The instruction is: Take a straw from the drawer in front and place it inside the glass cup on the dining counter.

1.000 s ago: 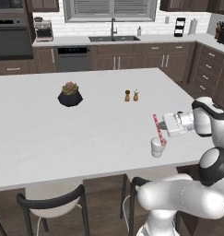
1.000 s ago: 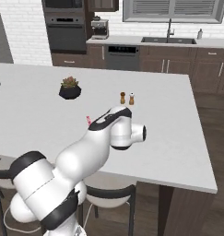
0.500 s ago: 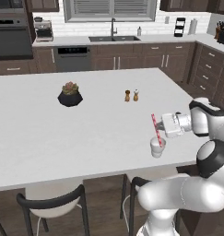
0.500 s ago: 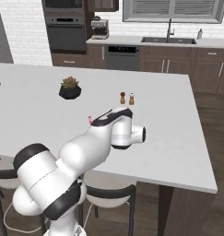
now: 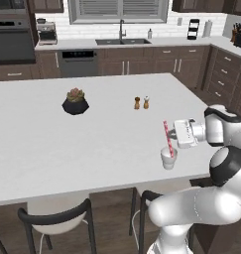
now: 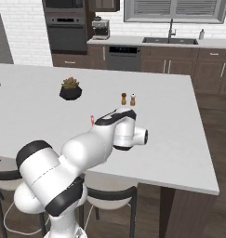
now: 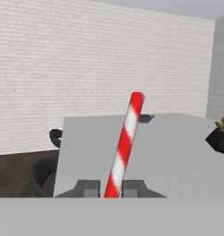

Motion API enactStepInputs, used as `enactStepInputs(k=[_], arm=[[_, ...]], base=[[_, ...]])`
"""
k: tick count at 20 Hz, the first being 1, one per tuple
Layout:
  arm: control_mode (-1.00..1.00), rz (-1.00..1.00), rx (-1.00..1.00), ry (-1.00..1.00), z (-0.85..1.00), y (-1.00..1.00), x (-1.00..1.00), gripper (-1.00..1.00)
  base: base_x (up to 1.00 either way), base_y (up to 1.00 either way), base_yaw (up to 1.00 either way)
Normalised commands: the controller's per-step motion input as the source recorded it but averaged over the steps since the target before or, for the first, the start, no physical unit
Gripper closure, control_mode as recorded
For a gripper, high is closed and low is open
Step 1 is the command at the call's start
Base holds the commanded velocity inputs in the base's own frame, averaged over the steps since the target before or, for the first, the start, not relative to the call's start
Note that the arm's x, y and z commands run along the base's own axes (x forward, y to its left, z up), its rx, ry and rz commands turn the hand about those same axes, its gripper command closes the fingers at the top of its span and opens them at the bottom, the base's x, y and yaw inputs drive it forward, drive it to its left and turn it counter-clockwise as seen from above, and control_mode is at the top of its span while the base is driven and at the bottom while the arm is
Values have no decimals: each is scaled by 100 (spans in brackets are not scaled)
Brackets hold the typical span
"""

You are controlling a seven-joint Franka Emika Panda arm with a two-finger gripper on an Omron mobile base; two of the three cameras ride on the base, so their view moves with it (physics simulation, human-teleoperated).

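Straw [image 5: 167,137] is standing with its lower end inside the glass cup [image 5: 168,158], leaning a little away from our arm, its upper part poking well above the rim. We are keeping the tool [image 5: 175,135] pinched nearly shut on the straw; in the hand view the striped stick [image 7: 124,145] is rising between the two dark fingertips [image 7: 85,189]. The cup is sitting near the front edge of the dining bench [image 5: 92,139], well apart from the potted plant [image 5: 75,101] and the two shakers [image 5: 141,102].

We are judging the placing step to be almost finished. To do it well, we are suggesting lowering until the straw's foot meets the cup floor, then parting the fingers slowly and only slightly, so the stick settles against the rim instead of flicking out. Backing the hand straight away, not sideways, is keeping the light cup from being nudged toward the edge.

From the right base view our own arm is covering the cup, leaving just a pink tip [image 6: 92,119]. Whether the straw is touching bottom we cannot tell; the cup is small and cloudy.
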Motion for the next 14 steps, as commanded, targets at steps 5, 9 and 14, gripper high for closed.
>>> enactStepInputs(k=[5, 9, 14], arm=[[-100, 0, 0, -16, 18, 0, 0, 100], [-100, 0, 0, -12, 14, 0, 0, 100], [-100, 0, 0, -6, 0, 0, 0, 100]], base=[[0, 0, 0], [0, 0, 0], [0, 0, 0]])
